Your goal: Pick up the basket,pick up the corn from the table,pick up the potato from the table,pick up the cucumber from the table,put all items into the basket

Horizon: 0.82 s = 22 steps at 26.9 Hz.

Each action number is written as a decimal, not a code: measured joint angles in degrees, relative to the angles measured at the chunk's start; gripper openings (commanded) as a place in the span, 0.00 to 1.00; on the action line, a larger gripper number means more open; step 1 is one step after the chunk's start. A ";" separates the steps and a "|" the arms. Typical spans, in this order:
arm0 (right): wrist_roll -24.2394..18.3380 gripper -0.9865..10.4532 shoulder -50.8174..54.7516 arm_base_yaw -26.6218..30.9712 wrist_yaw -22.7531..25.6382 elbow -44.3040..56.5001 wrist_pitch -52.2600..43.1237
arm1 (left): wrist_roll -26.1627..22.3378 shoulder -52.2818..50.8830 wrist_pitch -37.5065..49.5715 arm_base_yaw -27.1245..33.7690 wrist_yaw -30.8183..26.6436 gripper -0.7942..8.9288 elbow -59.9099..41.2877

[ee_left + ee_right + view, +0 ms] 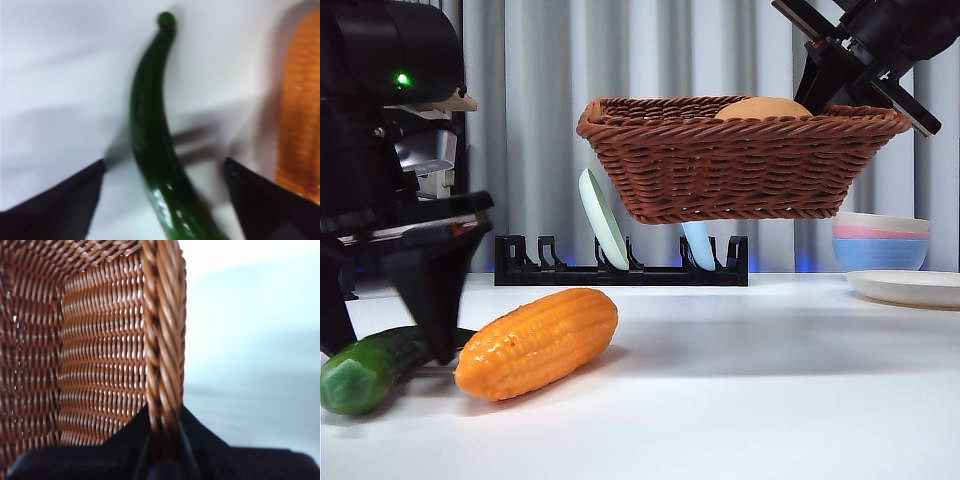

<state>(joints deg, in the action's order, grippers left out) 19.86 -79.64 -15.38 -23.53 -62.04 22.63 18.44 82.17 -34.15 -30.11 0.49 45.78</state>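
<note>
Front view: the right gripper [850, 75] clamps the rim of the basket [740, 165], held in the air with the potato [763, 108] inside. At near left, the left gripper [164, 172] straddles the cucumber [152, 130], jaws wide, beside the corn [537, 342] on the table [770, 400].

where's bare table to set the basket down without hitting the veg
The white table lies bare from the corn across toward the plate, in front of the dish rack. The other side is crowded: left gripper straddling the cucumber, corn beside it. The right gripper holds the basket aloft.
</note>
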 measured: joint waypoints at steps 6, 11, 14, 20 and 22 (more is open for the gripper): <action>-0.09 0.07 0.00 0.00 0.00 0.00 0.00 | -3.74 0.24 -1.81 0.07 -2.43 0.07 0.02; -0.13 0.07 0.02 0.00 0.04 0.00 0.00 | -6.88 -1.16 -9.09 0.07 1.44 0.07 0.33; -0.15 0.07 0.02 0.02 0.11 0.00 0.00 | -9.14 -4.09 -16.13 0.02 6.73 0.07 -0.76; -0.15 0.07 0.02 0.02 0.11 0.00 0.00 | -10.78 -17.59 -24.50 -0.07 9.62 0.07 2.34; -0.15 0.07 0.02 0.02 0.11 0.00 0.00 | -10.29 -22.43 -24.50 -0.07 9.07 0.07 6.56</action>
<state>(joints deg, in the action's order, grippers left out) 19.70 -79.61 -15.35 -23.42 -62.04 22.63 8.14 59.75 -58.65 -30.17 9.56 52.34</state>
